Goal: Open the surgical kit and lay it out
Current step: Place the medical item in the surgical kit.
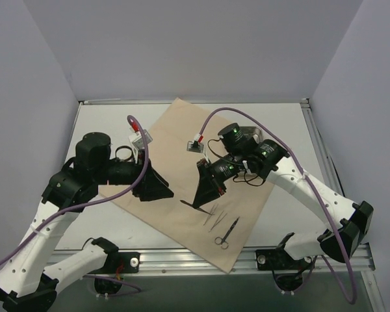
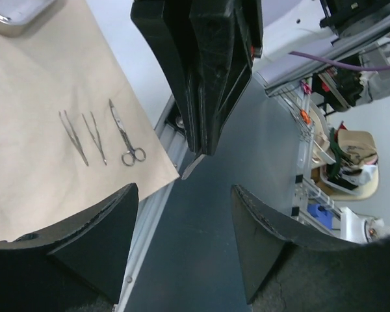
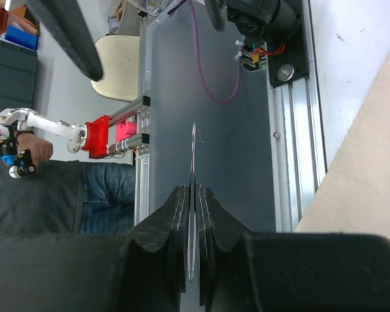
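I see the tan wrap sheet (image 1: 175,130) spread flat, with scissors (image 2: 123,133) and tweezers (image 2: 94,138) near its front corner. My right gripper (image 1: 205,195), over the sheet just beside them, pinches a thin metal instrument (image 3: 194,149). My left gripper (image 1: 158,189) fingers stand spread, holding nothing.
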Action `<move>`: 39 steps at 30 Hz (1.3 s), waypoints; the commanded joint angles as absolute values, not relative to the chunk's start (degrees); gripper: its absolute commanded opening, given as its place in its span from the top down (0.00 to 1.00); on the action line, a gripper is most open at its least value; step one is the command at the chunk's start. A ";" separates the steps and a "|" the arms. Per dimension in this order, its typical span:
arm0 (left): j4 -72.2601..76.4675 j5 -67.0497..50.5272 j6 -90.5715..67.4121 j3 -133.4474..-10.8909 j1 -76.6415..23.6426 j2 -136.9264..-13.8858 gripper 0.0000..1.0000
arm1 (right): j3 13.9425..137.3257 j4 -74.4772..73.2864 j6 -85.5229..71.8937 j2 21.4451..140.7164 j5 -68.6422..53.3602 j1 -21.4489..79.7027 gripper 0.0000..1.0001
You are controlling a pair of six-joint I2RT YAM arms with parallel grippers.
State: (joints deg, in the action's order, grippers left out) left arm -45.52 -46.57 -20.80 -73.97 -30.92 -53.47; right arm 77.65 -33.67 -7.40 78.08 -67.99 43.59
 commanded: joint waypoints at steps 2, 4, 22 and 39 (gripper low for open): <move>-44.66 -54.04 -21.53 -71.72 -31.20 -53.70 0.33 | 78.75 -32.79 -11.68 75.50 -70.58 44.65 1.00; -43.51 -54.66 -22.93 -70.14 -31.99 -53.79 0.36 | 78.75 -32.70 -12.04 75.67 -70.23 45.35 1.00; -31.73 -52.47 -31.03 -65.48 -43.68 -56.69 0.52 | 79.19 -31.73 -12.57 77.52 -69.43 48.43 1.00; -36.21 -53.96 -29.36 -63.63 -43.68 -54.85 0.75 | 79.01 -30.32 -12.74 77.17 -67.85 48.43 1.00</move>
State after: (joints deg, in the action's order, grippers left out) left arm -35.99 -52.58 -30.63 -63.75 -43.44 -56.60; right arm 77.84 -31.99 -12.40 77.54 -67.51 48.10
